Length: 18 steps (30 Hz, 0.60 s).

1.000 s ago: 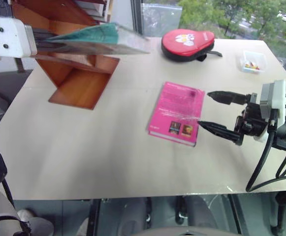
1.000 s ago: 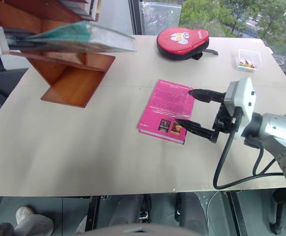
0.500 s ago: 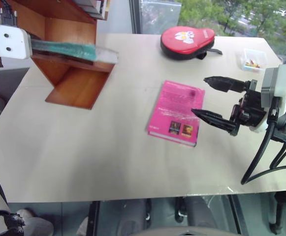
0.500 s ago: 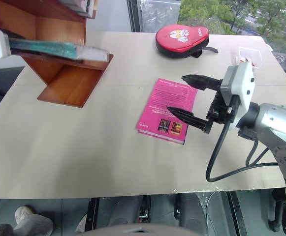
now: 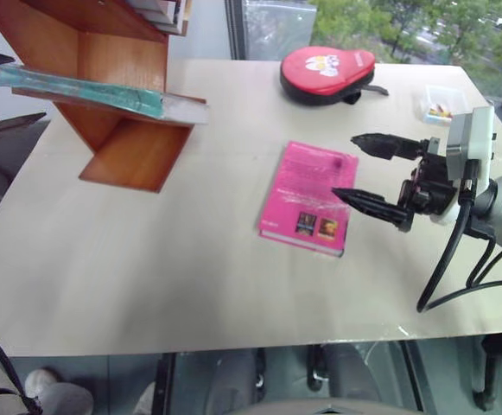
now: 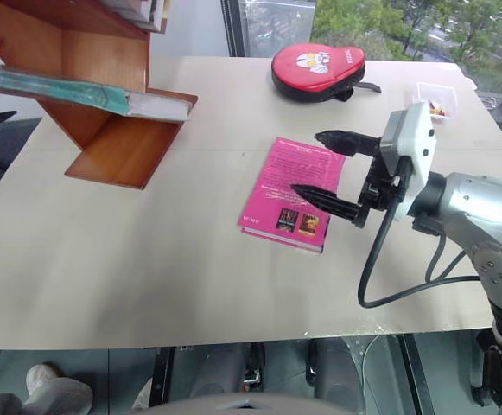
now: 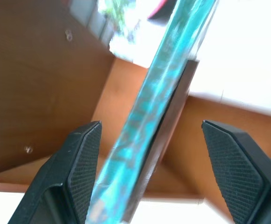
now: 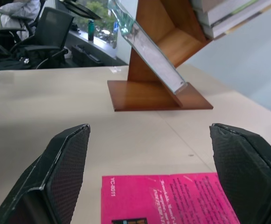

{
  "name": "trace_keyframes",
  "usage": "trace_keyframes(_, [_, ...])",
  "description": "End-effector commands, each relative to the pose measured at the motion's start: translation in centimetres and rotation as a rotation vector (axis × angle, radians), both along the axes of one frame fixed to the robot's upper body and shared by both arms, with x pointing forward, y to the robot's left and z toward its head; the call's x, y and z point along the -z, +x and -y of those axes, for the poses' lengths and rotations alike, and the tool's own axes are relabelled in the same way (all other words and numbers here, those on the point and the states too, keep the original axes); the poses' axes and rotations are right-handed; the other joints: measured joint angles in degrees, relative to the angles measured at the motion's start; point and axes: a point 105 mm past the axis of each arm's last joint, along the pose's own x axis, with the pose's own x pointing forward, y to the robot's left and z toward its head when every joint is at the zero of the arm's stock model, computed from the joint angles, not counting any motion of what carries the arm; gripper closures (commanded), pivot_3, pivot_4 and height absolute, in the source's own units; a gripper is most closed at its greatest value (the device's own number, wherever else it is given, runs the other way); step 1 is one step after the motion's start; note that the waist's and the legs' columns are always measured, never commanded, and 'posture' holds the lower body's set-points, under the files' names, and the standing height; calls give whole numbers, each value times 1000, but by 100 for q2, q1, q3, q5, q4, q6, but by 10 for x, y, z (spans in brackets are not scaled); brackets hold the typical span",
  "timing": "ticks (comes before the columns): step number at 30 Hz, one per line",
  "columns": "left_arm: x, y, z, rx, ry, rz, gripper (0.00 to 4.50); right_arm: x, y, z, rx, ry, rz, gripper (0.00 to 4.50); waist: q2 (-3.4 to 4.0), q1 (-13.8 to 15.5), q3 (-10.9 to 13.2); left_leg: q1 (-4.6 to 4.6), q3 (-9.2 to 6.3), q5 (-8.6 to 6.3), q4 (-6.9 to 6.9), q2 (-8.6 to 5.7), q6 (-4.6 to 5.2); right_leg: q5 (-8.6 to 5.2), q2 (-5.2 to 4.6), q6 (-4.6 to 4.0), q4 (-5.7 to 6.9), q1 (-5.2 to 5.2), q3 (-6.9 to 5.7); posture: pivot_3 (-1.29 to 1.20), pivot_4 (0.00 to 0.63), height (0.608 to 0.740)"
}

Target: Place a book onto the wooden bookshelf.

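The thin teal-green book (image 5: 86, 89) lies flat on a slanted board of the reddish-brown wooden bookshelf (image 5: 125, 143), the left gripper (image 7: 149, 172) spread wide around its edge without touching, while the right gripper (image 5: 367, 169) gapes empty over the bright pink book (image 5: 311, 197), lettering unreadable.

Right arm (image 6: 479, 207): silver-grey rounded metal forearm shell, white boxy wrist housing (image 6: 406, 151), black mount block, looping black cable (image 6: 380, 268). Right gripper (image 5: 359, 169): two tapered black fingers (image 5: 367, 201). Left gripper (image 7: 161, 175): black finger pads (image 7: 86, 158) with fine diamond-knurled texture.
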Motion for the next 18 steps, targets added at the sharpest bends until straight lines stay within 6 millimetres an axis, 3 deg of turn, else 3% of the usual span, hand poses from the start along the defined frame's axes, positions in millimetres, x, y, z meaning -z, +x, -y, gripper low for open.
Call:
trace_keyframes(1, [-25,-24,33,133,-132,127,2023,-6,0,0,-10,-12,41,292,0,18,0,0,-3,0,2,-1,0,0,-1,0,4,2,-6,0,150,740])
trace_keyframes(2, [-15,-23,46,167,-209,111,2548,-6,0,2,-8,-11,44,292,1,18,0,-4,-10,1,4,-1,-1,0,-2,0,4,4,-12,0,150,740])
trace_keyframes(4, [19,-24,82,251,-326,11,3093,-7,-1,4,-1,-9,52,292,18,26,-8,5,-14,1,3,-3,-1,2,-2,2,-6,15,-11,0,150,740])
trace_keyframes(7, [56,-19,143,324,-496,-74,4456,-8,-6,7,25,-15,57,292,32,94,-12,24,-23,-1,-2,-13,0,7,-17,12,-16,43,3,0,150,740])
trace_keyframes(9, [71,-3,173,291,-615,-66,4489,-9,-9,9,52,-14,61,292,19,114,-12,18,-53,2,7,-14,-4,9,-11,9,-15,59,-26,0,150,740])
trace_keyframes(12, [82,20,198,215,-701,-12,4489,-11,-15,11,83,-10,64,292,25,183,-16,50,-52,6,6,-19,-8,11,-4,7,-13,89,-40,0,150,740])
trace_keyframes(15, [80,54,215,82,-850,86,4489,-11,-20,13,124,-14,68,292,26,205,-16,117,-42,5,-2,-14,-8,10,2,8,-20,148,-32,0,150,740])
trace_keyframes(18, [78,82,197,-167,-1007,185,4489,-11,-24,13,151,-10,67,292,23,186,-17,118,-44,5,-1,-12,-7,12,3,9,-21,151,-32,0,150,740])
